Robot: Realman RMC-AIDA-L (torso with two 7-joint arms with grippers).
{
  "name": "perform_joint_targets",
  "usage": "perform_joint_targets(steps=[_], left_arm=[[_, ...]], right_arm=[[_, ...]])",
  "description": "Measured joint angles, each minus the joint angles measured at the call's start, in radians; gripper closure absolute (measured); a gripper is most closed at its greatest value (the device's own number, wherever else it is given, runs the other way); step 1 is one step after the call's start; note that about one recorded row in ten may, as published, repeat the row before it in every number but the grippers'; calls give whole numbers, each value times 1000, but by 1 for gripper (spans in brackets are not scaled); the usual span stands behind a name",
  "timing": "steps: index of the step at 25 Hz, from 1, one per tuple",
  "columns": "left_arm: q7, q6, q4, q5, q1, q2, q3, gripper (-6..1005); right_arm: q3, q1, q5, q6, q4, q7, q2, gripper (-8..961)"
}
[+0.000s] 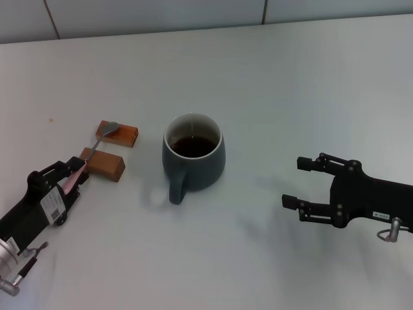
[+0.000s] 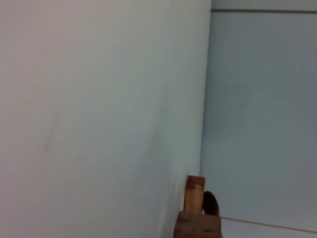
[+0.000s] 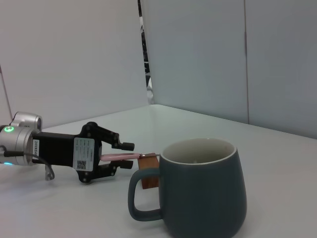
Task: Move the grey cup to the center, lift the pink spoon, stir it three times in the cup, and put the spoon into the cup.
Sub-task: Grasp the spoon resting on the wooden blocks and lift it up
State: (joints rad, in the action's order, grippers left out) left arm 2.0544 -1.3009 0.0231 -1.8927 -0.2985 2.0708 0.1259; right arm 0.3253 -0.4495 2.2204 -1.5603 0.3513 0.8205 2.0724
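Note:
The grey cup (image 1: 193,155) stands mid-table with dark liquid inside and its handle toward me; it also shows in the right wrist view (image 3: 203,191). The pink spoon (image 1: 97,144) lies across two brown wooden blocks. Its metal bowl rests on the far block and its pink handle (image 3: 119,156) points at my left gripper (image 1: 77,175). That gripper is partly closed, with its fingers on either side of the handle's end and holding it. My right gripper (image 1: 300,183) is open and empty, low over the table to the right of the cup.
The far wooden block (image 1: 117,133) and the near block (image 1: 104,165) sit left of the cup; both show in the left wrist view (image 2: 194,197), with the spoon bowl (image 2: 211,203) behind. A pale wall runs along the table's far edge (image 1: 193,29).

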Motion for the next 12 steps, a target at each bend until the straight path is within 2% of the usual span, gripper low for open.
perform_joint_targets(steps=[12], left_arm=[[-1, 2, 0, -2, 0, 0, 0, 735]], right_arm=[[0, -8, 0, 1, 0, 1, 0, 128]])
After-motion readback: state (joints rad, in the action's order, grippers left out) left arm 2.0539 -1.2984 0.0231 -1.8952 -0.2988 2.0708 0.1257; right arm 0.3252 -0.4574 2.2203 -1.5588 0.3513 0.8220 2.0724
